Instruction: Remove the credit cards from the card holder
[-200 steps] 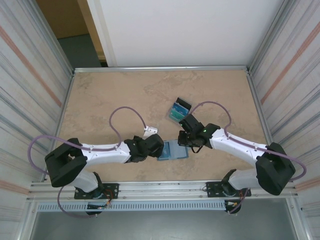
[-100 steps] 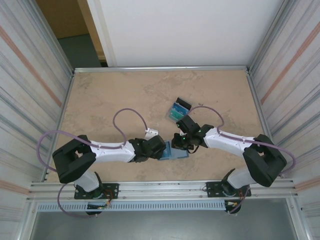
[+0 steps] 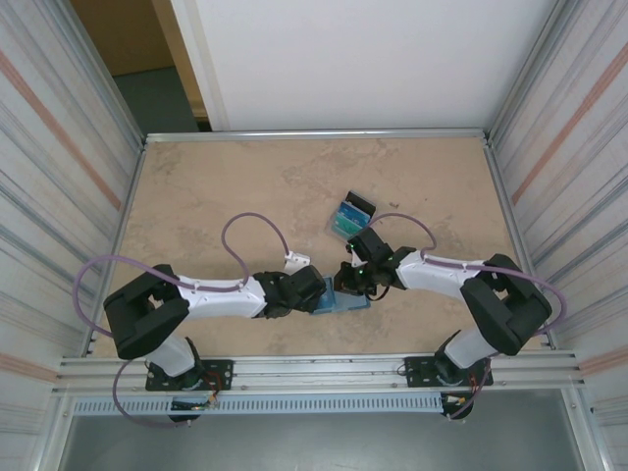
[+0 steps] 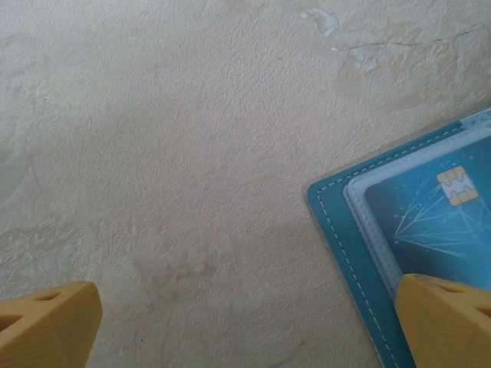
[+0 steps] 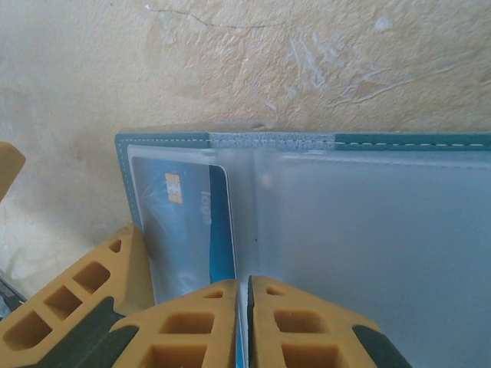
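Note:
The card holder (image 3: pixel 345 300) lies open on the table between the two grippers, teal-edged with clear sleeves (image 5: pixel 383 230). A blue credit card (image 5: pixel 184 222) with a gold chip sits in its left pocket, seen also from the left wrist, where the same credit card (image 4: pixel 430 207) meets the holder's stitched corner (image 4: pixel 337 230). My right gripper (image 5: pixel 245 295) is shut at the holder's middle fold. My left gripper (image 4: pixel 245 330) is wide open, one finger (image 4: pixel 449 318) resting on the holder's corner. Several loose cards (image 3: pixel 350 218) lie in a stack behind.
Metal rails (image 3: pixel 314 133) edge the beige table, with ribbed walls on both sides. Bare tabletop (image 3: pixel 226 186) spreads to the far left. A finger of the left gripper (image 5: pixel 77 303) stands close beside the right gripper on the holder.
The right arm has folded in toward the card holder and its jaws have closed a little more. The left arm shifted slightly at first, then stayed still and open.

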Action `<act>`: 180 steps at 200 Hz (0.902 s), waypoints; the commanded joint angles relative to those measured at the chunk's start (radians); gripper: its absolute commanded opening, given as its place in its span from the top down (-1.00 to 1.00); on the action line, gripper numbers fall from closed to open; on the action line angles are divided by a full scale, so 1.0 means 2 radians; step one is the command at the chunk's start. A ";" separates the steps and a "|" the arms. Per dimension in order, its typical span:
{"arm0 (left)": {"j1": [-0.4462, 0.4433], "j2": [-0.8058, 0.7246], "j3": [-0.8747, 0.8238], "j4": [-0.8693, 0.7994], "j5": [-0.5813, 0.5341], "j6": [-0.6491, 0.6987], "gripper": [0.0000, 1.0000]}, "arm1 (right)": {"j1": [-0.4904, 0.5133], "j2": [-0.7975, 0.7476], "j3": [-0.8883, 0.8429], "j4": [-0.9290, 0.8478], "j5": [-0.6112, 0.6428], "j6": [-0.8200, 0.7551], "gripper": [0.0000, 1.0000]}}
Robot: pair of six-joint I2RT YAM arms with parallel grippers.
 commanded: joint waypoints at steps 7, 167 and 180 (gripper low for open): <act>-0.001 0.011 0.005 -0.034 -0.006 -0.005 -0.98 | -0.004 0.010 -0.007 0.011 -0.014 0.009 0.74; -0.001 0.022 0.012 -0.036 -0.005 -0.003 -0.98 | -0.006 0.024 -0.021 0.064 -0.056 0.018 0.74; -0.001 0.023 0.013 -0.036 -0.006 -0.002 -0.97 | -0.006 0.023 -0.024 0.072 -0.063 0.019 0.74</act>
